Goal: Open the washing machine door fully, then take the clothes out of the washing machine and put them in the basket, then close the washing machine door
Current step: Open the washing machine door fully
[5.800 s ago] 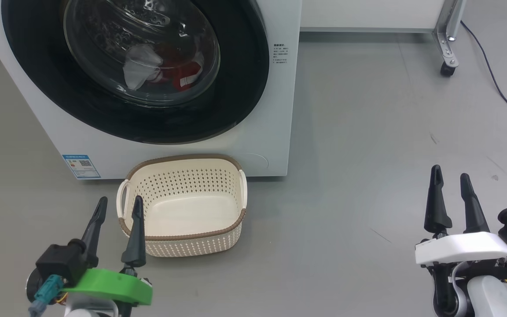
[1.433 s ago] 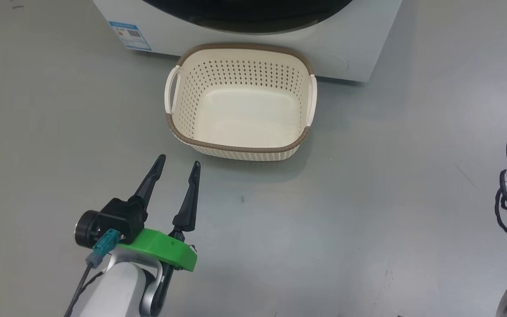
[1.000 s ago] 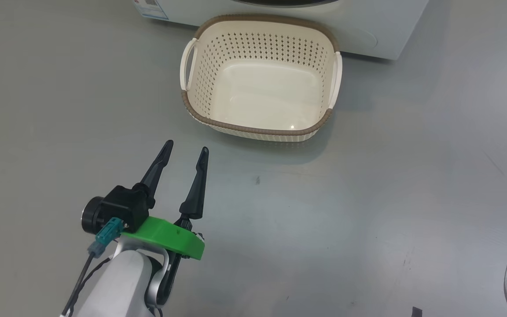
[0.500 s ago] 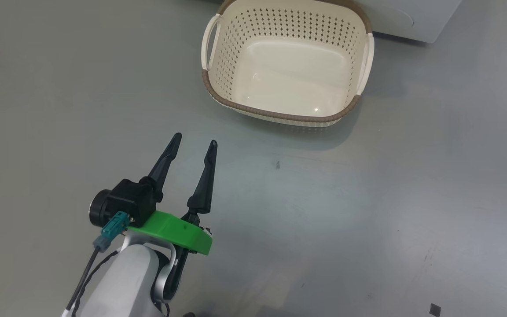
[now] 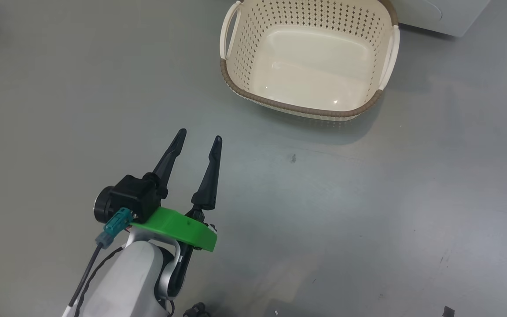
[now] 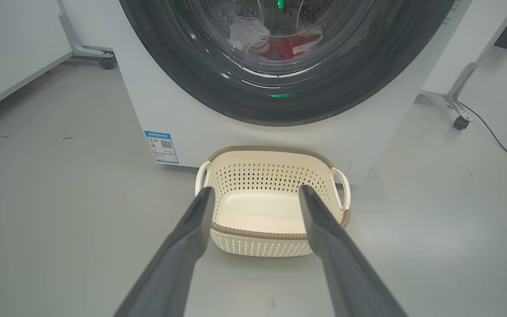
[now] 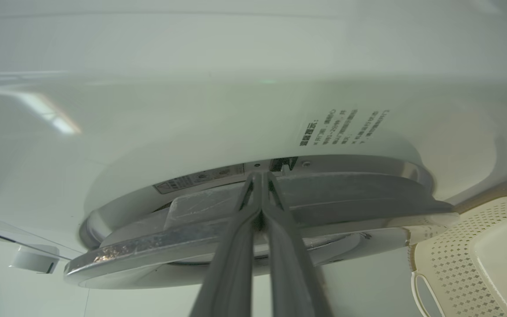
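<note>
**Item one, nearest to us:** the left gripper, on a green mount, held over the bare grey floor. We record its jaws spread wide, gripping nothing. In the left wrist view its two fingers frame the basket, which stands beyond the tips and apart from them.

**Item two:** the basket, cream with a brown rim, upright on the floor with its bare bottom showing. It stands ahead and to the right of the left gripper. Its far side stands just before the foot of the washing machine.

**Item three:** the right gripper. We note its jaws pressed together, with nothing pinched between them. The tips point into the seam where the silver edge of the washing machine door meets the white front, below a printed notice. We cannot tell whether they touch that edge. A corner of the basket shows at that view's lower right.

**Item four:** the washing machine, white, with a blue label low on its front. In the left wrist view the door's black rim appears to lie against the front.

**Item five:** the clothes, red with a white piece beside them. They lie in the drum behind the door glass, well apart from both pairs of jaws.

**Item six, farthest:** a wheeled frame and a cable on the floor, off to one side of the machine.
</note>
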Controlling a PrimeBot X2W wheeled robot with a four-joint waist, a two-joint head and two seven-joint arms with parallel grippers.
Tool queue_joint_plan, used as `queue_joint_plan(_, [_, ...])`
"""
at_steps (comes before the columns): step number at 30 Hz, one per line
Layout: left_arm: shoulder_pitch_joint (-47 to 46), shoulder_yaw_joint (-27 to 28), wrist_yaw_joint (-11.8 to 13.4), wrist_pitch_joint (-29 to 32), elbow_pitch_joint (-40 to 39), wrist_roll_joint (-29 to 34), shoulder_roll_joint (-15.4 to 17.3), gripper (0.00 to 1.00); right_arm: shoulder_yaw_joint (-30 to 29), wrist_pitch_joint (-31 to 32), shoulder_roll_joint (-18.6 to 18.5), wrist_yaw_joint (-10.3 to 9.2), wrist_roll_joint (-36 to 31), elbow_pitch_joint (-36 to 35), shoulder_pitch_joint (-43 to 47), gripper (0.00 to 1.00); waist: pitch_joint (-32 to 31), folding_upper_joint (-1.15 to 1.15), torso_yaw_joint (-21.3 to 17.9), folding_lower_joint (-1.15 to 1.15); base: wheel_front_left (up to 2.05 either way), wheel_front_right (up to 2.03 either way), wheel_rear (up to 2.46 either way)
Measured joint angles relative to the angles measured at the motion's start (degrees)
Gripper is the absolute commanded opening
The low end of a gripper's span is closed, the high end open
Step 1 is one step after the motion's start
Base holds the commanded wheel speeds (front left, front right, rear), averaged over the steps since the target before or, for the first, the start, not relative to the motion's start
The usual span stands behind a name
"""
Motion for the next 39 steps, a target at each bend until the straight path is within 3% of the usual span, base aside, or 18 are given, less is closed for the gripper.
queue_joint_plan(20, [0.07, -1.93, 0.12, 0.0, -0.58, -1.04, -0.11, 1.0, -0.99, 2.0, -0.09, 0.0, 0.01, 8.45, -9.51, 0.0, 1.09, 0.0, 2.01, 0.0, 0.0, 0.0, 0.0])
queue_joint_plan(39, [0.07, -2.16, 0.65, 0.0, -0.82, -1.11, -0.12, 1.0, -0.87, 7.66, -2.27, 0.01, 0.42, 14.25, -12.03, 0.0, 1.22, 0.0, 2.96, 0.0, 0.0, 0.0, 0.0])
